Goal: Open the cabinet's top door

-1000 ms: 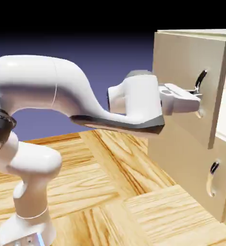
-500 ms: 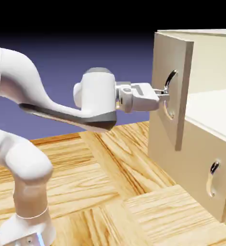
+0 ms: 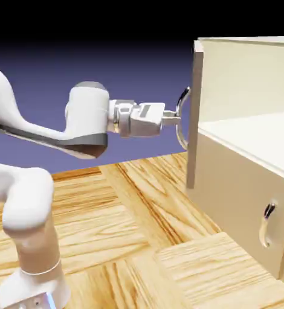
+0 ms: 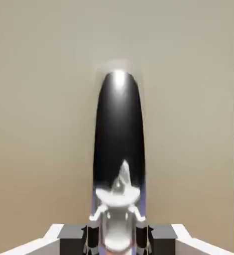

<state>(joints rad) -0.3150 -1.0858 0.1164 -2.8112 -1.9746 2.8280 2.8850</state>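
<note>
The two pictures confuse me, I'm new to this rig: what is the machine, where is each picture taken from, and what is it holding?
The white machine is a robot arm on a wooden table. The wide picture comes from a fixed camera beside it. The close-up comes from a camera on its hand, looking along the pincer. The pincer is shut on the silver handle of the cabinet's top door, which stands swung open. The lower panel is shut.
</note>
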